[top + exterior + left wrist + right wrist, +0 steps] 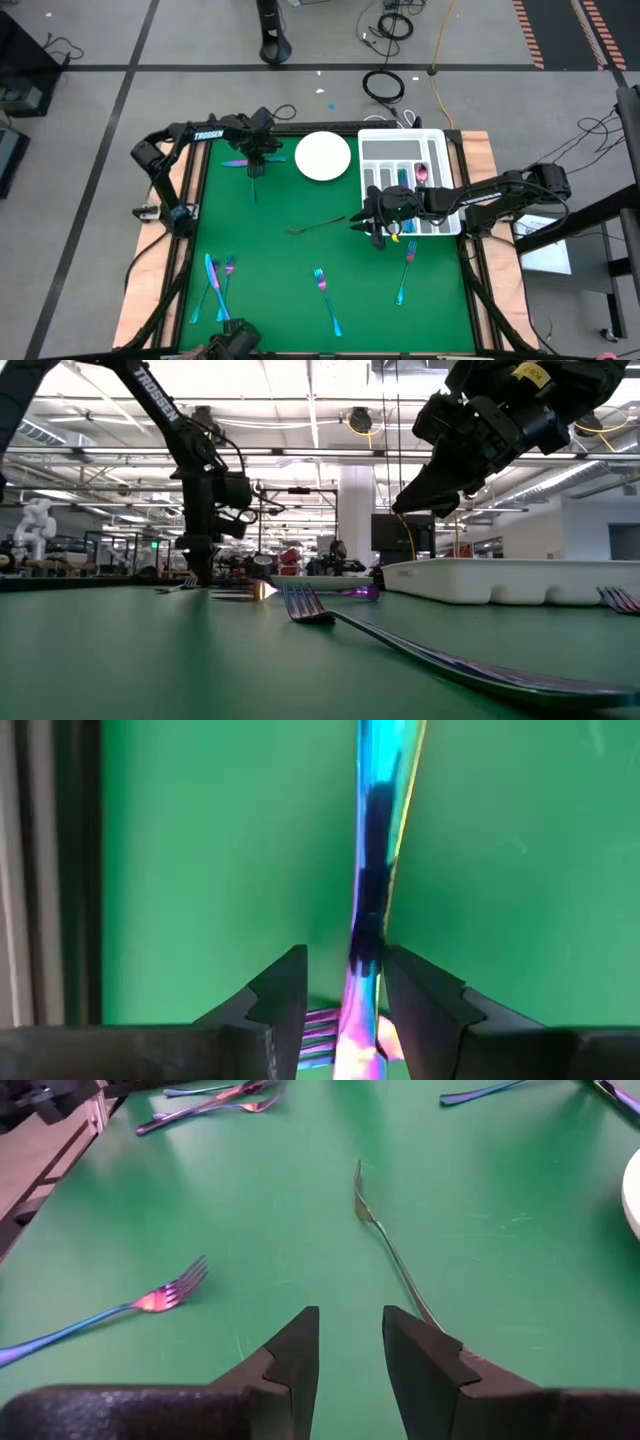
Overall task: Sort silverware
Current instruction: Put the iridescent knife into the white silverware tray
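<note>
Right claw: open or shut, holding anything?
Open and empty. The right claw shows bare green mat between its fingers, hovering by the white tray; the nearest fork lies flat on the mat ahead.

High view: overhead, straight down on the green table (300, 270). Low view: table height, level toward the room. Wrist views: close, angled down at the mat; right wrist and high views share the centre fork (385, 1235).

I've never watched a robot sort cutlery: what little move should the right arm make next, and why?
Probably dip the right gripper toward the fork lying on the green mat just ahead. Its fingers stand apart and hold nothing, and the fork's handle runs right up to them.
</note>
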Motion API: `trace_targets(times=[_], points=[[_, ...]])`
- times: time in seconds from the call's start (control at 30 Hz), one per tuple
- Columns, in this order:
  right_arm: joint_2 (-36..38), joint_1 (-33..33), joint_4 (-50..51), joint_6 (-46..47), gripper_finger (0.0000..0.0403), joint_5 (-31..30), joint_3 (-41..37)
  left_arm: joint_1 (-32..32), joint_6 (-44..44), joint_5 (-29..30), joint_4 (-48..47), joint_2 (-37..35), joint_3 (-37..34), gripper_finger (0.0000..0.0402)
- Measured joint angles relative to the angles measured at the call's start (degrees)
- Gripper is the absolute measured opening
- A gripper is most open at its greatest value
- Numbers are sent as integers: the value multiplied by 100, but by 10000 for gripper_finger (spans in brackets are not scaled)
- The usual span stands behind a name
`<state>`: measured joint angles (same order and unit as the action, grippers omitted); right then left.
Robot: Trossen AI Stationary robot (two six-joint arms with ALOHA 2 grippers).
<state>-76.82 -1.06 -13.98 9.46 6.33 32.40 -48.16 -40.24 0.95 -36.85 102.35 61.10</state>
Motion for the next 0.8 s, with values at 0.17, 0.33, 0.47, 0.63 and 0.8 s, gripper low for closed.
trace_targets(times=[0.17, 0.33, 0.47, 0.63, 0.8], points=[[0, 0, 55, -14, 104, 0, 0, -178, -82, -51, -176, 23, 0, 134], [0, 0, 61, -95, 104, -1, 0, -268, -108, -283, -262, 77, 6, 134], [0, 0, 63, -86, 104, -2, 0, -288, -106, -328, -360, 272, 47, 134], [0, 0, 66, -25, 104, -2, 0, -282, -78, -280, -426, 456, 68, 134], [0, 0, 70, -21, 104, -2, 0, -267, -89, -227, -424, 421, 66, 132]])
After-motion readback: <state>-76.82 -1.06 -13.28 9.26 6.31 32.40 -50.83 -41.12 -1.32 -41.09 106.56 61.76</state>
